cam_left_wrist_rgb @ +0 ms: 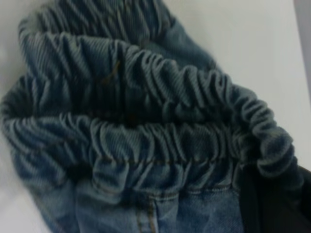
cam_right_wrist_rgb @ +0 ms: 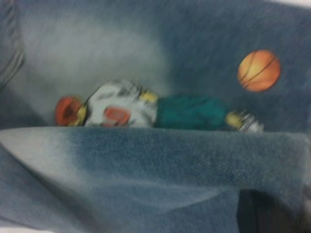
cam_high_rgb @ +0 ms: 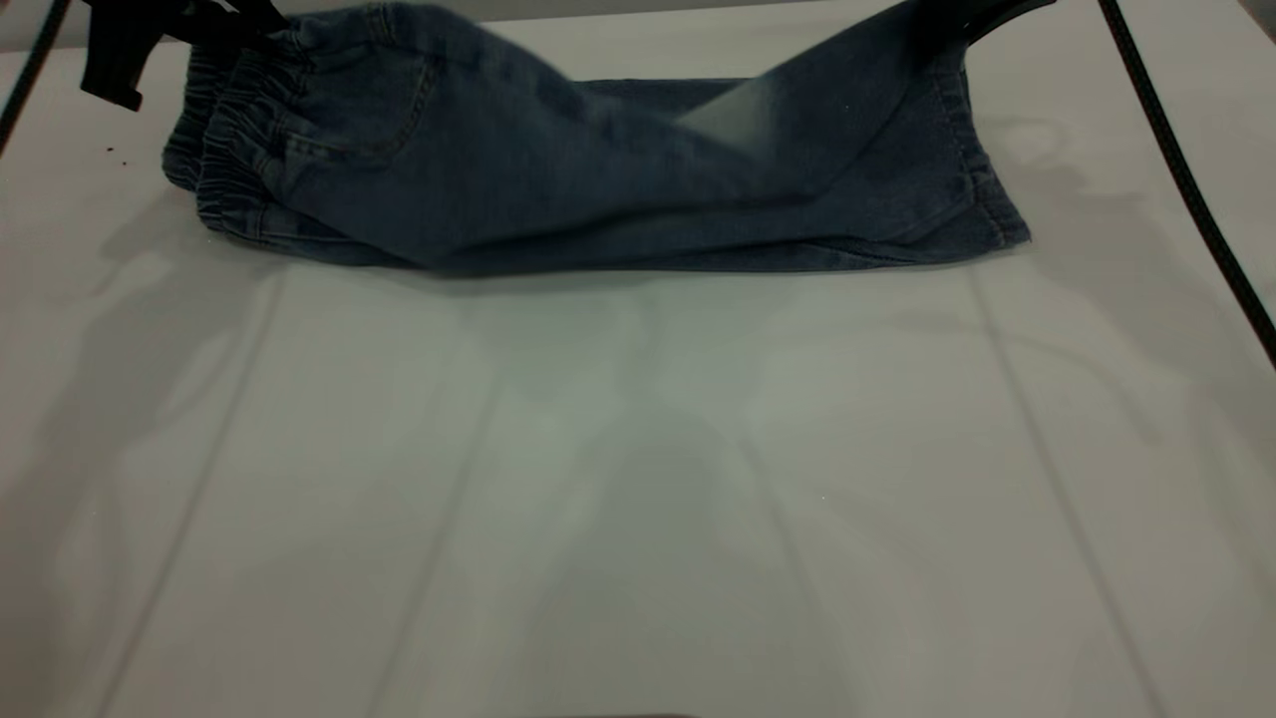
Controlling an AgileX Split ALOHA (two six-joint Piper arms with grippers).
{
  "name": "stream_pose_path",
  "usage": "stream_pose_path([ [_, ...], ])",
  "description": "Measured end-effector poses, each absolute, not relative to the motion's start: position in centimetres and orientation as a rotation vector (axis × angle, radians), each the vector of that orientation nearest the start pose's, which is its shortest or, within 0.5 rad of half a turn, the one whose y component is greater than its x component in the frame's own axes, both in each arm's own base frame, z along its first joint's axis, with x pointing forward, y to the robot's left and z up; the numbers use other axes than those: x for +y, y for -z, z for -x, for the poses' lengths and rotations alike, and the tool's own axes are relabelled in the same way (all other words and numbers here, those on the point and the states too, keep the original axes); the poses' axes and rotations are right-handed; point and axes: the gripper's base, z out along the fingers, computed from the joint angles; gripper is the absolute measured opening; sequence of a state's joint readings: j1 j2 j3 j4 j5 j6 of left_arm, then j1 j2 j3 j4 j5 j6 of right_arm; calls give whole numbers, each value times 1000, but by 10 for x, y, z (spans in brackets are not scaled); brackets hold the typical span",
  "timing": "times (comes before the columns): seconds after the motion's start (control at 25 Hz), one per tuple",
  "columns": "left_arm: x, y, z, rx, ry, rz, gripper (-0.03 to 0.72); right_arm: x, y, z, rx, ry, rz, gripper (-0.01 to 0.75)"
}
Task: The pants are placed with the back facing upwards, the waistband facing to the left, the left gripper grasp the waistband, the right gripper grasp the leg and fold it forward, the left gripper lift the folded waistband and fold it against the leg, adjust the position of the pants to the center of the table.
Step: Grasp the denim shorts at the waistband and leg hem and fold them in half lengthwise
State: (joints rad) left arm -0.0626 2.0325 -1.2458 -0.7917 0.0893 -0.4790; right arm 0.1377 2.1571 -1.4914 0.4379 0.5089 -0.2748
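Observation:
The blue denim pants [cam_high_rgb: 558, 179] lie along the far side of the white table [cam_high_rgb: 638, 479], waistband to the left. My left gripper [cam_high_rgb: 261, 30] is at the far left, shut on the ruffled waistband [cam_high_rgb: 234, 130] and holding it raised. The left wrist view shows the gathered waistband [cam_left_wrist_rgb: 146, 141] in stacked layers, with a black finger [cam_left_wrist_rgb: 267, 204] against it. At the far right, my right gripper [cam_high_rgb: 952, 28] is shut on the leg [cam_high_rgb: 797, 130] near its hem, lifting the plain faded leg. Under that raised denim fold [cam_right_wrist_rgb: 155, 165], the right wrist view shows the cartoon print [cam_right_wrist_rgb: 146, 109] and a black finger [cam_right_wrist_rgb: 262, 213].
A black cable [cam_high_rgb: 1186, 179] runs down the right side of the table. Another cable [cam_high_rgb: 30, 70] hangs at the far left. A few dark specks [cam_high_rgb: 115, 152] lie beside the waistband. Bare tabletop stretches from the pants to the near edge.

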Motion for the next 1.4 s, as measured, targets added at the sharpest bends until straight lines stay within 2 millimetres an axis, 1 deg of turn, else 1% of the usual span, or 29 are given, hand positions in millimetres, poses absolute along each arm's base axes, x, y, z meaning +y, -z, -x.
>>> stream_pose_path([
  [0.2,-27,-144,-436,1944,688,1409,65,56,-126,-458,2616,-384,-73,26],
  [0.28,-26,-140,-437,1928,671,1413,65,44,-121,-460,2617,-383,-121,26],
  [0.4,-25,-129,-438,1935,651,1425,65,34,-116,-461,2622,-382,-164,27],
  [0.6,-25,-113,-438,1955,623,1442,65,34,-111,-463,2627,-380,-156,41],
  [0.68,-24,-113,-439,1948,614,1432,67,34,-111,-463,2621,-387,-158,69],
  [0.76,-22,-115,-441,1939,592,1391,77,34,-112,-464,2614,-399,-174,119],
  [0.84,-22,-116,-441,1965,558,1315,99,35,-112,-464,2611,-404,-183,199],
  [0.96,-21,-117,-443,2011,502,1179,167,35,-112,-464,2610,-406,-184,332],
  [1.04,-22,-118,-443,2047,466,1083,240,34,-112,-464,2610,-406,-184,433],
  [1.12,-22,-120,-445,2083,428,967,312,34,-112,-464,2611,-405,-180,495],
  [1.2,-23,-124,-448,2111,388,836,384,36,-113,-463,2616,-403,-140,543],
  [1.28,-25,-130,-454,2130,336,675,435,40,-120,-462,2617,-404,-68,561],
  [1.36,-27,-140,-460,2150,272,482,466,50,-129,-462,2612,-420,25,568],
  [1.4,-28,-144,-464,2164,233,373,475,58,-134,-461,2611,-436,83,569],
])
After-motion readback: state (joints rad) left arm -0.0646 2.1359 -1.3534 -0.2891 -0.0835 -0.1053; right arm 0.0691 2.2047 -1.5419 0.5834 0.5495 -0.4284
